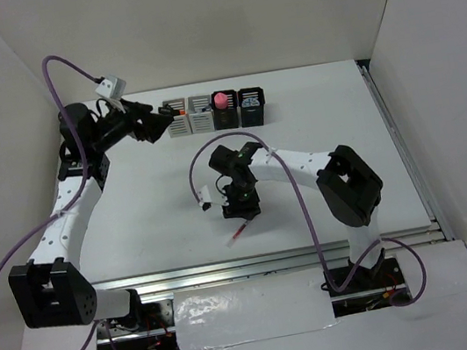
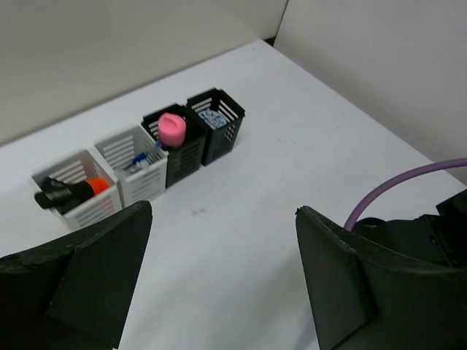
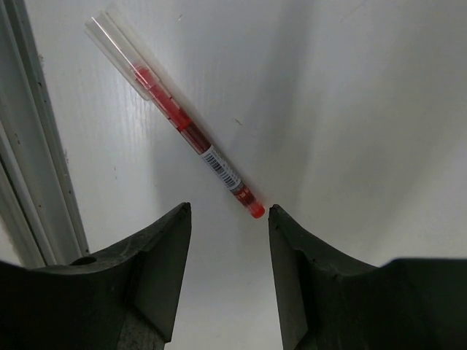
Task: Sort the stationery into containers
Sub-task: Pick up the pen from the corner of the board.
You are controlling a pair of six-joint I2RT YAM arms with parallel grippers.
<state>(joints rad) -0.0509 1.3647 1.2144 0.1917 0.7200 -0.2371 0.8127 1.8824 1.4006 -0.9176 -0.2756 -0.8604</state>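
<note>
Red pen (image 3: 186, 127) lies before gaping right claw (image 3: 228, 213).

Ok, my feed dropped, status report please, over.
Left gripper open, empty, facing the containers. Right gripper open, poised over red pen lying flat. Nothing in the way.

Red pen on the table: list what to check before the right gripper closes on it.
1. Right gripper open: ok.
2. Red pen lying free, nothing on it: ok.
3. Pen centred between fingers: not ok; only its tip reaches the gap.
4. Left gripper clear of the pen: ok, open, by the containers.
5. Room in the containers: cannot tell.
</note>
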